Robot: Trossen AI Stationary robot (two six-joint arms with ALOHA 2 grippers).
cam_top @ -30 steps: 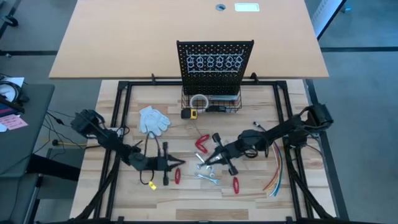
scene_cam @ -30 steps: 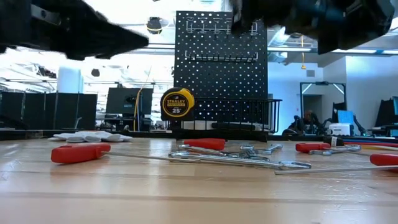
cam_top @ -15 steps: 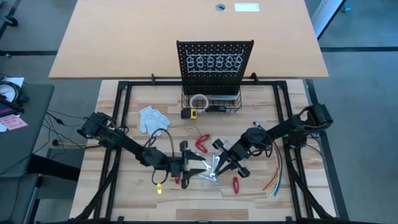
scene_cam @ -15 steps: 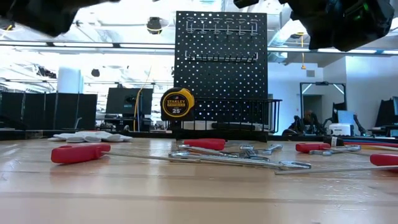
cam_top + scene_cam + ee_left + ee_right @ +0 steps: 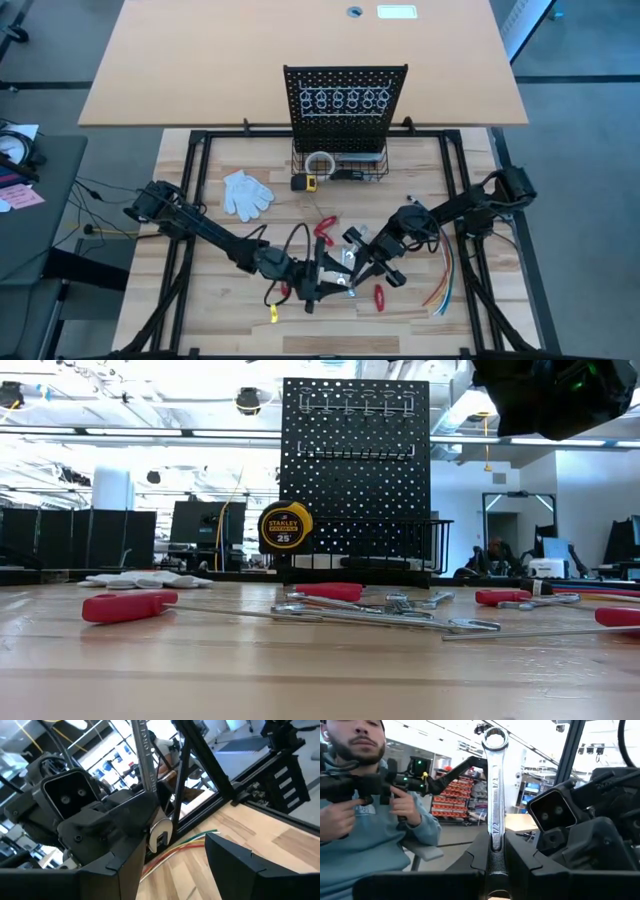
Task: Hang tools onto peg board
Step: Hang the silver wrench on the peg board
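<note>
The peg board (image 5: 345, 105) stands upright at the table's far side, with pale ring hooks (image 5: 345, 99) and a wire basket (image 5: 340, 168) at its base. My right gripper (image 5: 352, 262) is near the table's middle, shut on a silver wrench (image 5: 495, 785). My left gripper (image 5: 325, 282) is just to its left and faces it, open, with nothing between its fingers (image 5: 235, 865). More silver wrenches (image 5: 380, 615) and red-handled screwdrivers (image 5: 130, 605) lie flat on the table below both grippers. My right gripper pinches the wrench's shaft near its lower end (image 5: 496, 837) between its two fingers. The fingers come about level, from the table's right side, and lie across the wrench. The wrench stands upright with its ring end (image 5: 495, 740) up, clear of the table.
A yellow tape measure (image 5: 285, 525) stands before the basket and a white glove (image 5: 245, 192) lies at the far left. Coloured wires (image 5: 445, 275) run along the right side. A person (image 5: 365, 795) beyond the table holds dark handles.
My left gripper has gone toward the table's right edge, up to the right gripper, rising off the table and rolling, and has opened. My right gripper has moved a little toward the table's front and right, and slightly up, with the wrench and has turned a little at the wrist.
</note>
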